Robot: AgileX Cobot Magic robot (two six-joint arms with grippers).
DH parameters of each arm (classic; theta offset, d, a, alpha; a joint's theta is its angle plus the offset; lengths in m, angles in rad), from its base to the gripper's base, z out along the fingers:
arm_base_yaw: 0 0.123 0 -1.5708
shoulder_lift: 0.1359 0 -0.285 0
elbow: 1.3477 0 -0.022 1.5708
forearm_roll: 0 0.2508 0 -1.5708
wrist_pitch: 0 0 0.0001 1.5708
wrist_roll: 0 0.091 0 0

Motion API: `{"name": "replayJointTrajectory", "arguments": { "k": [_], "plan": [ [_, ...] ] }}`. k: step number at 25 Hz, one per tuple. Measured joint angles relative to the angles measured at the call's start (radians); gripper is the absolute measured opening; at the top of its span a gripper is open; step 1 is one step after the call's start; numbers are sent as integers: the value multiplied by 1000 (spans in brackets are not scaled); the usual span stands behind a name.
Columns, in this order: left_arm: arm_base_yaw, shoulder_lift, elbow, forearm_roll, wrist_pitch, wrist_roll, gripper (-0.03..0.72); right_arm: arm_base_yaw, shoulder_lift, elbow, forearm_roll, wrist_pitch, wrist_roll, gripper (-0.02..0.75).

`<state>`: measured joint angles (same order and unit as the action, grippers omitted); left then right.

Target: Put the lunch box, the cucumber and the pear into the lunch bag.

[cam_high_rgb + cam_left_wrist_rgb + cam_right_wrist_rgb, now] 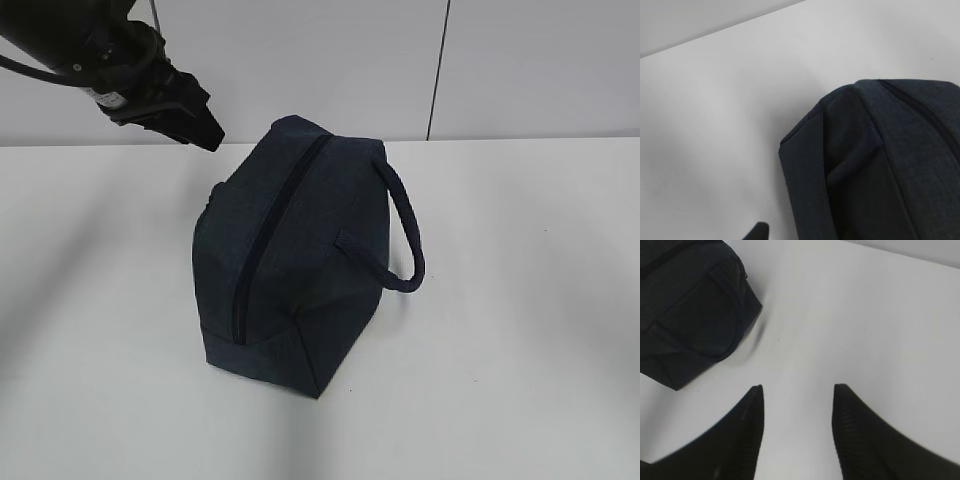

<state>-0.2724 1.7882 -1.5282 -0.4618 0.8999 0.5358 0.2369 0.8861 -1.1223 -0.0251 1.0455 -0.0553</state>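
My left gripper (205, 135) hangs in the air above the table's far left, just off the lunch bag's (290, 260) upper rear corner and not touching it. Its wrist camera catches only one dark fingertip (757, 232) at the bottom edge, so I read the jaws as partly parted with nothing between them. My right gripper (797, 390) shows only in its own wrist view: both fingers stand well apart over bare white table (865, 315), empty, with the bag off to the upper left.

I can read no brand, label or writing on anything in view.

The lunch bag sits upright near the middle of the table. It is dark navy fabric, boxy at the base and narrowing toward the top. A dark zipper (270, 230) runs along the ridge and down the near end, closed. A thick loop handle (405, 225) arches off its right side.
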Motion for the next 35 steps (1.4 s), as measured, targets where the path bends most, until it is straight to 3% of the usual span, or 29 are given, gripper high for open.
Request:
{"name": "replayJointTrajectory", "arguments": {
  "k": [14,24,35],
  "plan": [
    [0,0,0,0,-6,0,276,0,-213,0,-2,15,0,352],
    [0,-3,4,17,218,0,276,0,-335,13,-2,18,0,351],
    [0,-245,281,18,195,-3,276,0,-621,328,-2,22,0,351]
  ]
}}
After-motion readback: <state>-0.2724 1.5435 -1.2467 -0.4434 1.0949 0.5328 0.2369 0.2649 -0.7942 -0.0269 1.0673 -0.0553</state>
